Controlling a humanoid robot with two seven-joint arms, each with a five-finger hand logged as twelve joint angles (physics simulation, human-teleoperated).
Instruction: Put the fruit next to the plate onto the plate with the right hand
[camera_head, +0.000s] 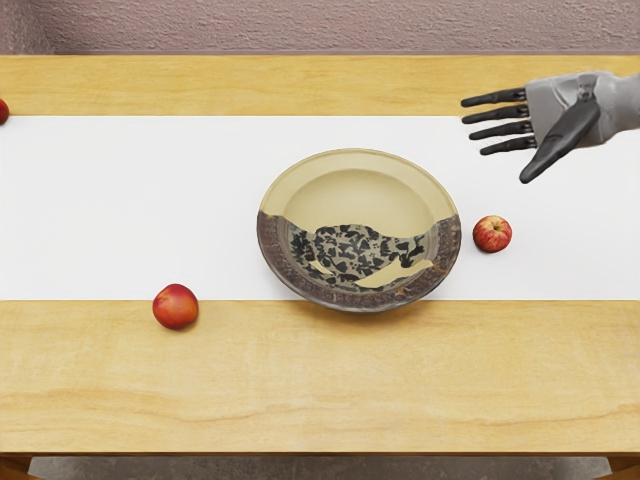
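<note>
Closest to the viewer runs the bare front strip of the wooden table (320, 390). On it, ahead and to the left of the plate (300, 262) and well apart from it, sits a red-orange fruit (175, 306), right where the wood meets the white runner (120, 200). The plate itself lies in the middle of that runner, a shallow glazed dish with a dark speckled band across its near half and nothing in it. Just beside the plate's right rim, close but seemingly not touching, rests the small red apple (491, 233); being the nearest fruit, it reads as the one the task means. A third fruit (2, 111) peeks in far to the plate's left and behind it, cut by the picture's edge. The right hand (548, 115) hangs behind and to the right of the plate, above the far wooden strip, its fingers (495, 98) stretched flat and spread toward the plate, thumb angled downward, holding nothing. That released, splayed pose suits an approach: the hand looks readied to drop over the apple, which lies nearer than it and a little toward the plate. The grasp is not yet begun, so the task appears to be at its start. The left arm does not show.
</note>
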